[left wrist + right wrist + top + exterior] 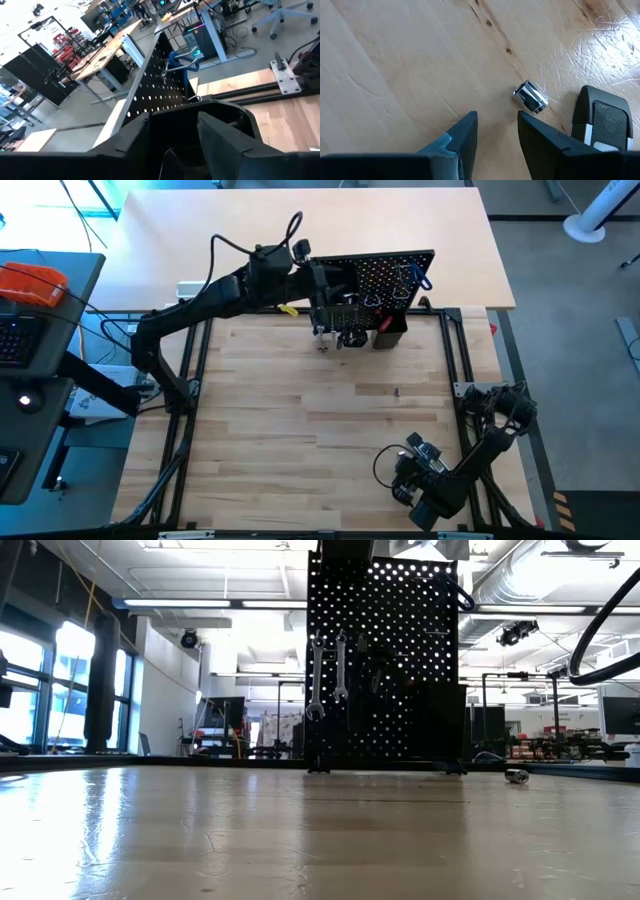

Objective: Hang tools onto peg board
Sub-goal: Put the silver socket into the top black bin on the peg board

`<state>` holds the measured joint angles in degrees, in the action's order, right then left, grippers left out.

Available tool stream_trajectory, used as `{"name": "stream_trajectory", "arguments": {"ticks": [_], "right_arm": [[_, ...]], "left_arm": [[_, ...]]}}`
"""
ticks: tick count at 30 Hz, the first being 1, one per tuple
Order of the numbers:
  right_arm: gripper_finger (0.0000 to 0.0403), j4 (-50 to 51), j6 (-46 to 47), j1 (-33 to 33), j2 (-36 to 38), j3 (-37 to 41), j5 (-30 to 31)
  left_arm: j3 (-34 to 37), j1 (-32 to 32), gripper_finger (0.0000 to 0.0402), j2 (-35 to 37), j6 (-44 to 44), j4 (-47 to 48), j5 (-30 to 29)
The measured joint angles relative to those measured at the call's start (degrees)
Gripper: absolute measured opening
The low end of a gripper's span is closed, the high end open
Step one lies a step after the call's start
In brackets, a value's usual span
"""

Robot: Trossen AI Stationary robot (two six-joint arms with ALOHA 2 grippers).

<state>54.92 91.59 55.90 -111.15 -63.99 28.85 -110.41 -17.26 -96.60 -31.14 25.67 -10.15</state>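
Observation:
The peg board [395, 275] stands upright at the table's far edge. Two silver wrenches [316, 680] [340, 668] hang from hooks on its front, and a blue-handled hex key [182, 62] hangs near its right end. My left gripper [328, 288] is high up at the board's left end, level with its top edge [145, 65], open, with nothing plainly between its fingers [172, 137]. My right gripper [405, 480] waits low at the near right, open over bare wood [497, 132]. Just past its fingertips a small silver socket [531, 96] lies on its side on the table.
A small black bin [390, 332] sits on the board's front near the table. Another socket [516, 776] shows in the low view at the right. A black part with a silver band [602, 125] stands beside my right fingers. Black frame rails [462, 350] border the tabletop.

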Motion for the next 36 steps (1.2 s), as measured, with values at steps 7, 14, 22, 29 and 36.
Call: {"name": "stream_trajectory", "arguments": {"ticks": [7,14,22,29,36], "right_arm": [[0.0138,0.00,0.10,0.00,0.00,0.00,0.03],[0.0138,0.27,0.09,0.04,0.00,0.00,0.06],[0.0138,0.59,-0.35,0.13,0.00,0.00,0.19],[0.0138,1.27,-0.18,0.93,0.01,0.00,0.08],[0.0138,1.43,3.84,2.17,0.00,0.00,0.84]], "left_arm": [[0.02,0.41,0.0202,0.28,-0.06,-0.63,-0.28],[0.07,6.82,0.0207,2.89,-4.68,0.74,3.15],[0.04,18.85,0.0207,3.05,-7.87,9.01,3.45],[0.05,22.69,0.0206,-1.06,-1.13,20.42,4.61],[7.73,22.04,0.0206,-6.85,4.04,22.30,9.09]]}}
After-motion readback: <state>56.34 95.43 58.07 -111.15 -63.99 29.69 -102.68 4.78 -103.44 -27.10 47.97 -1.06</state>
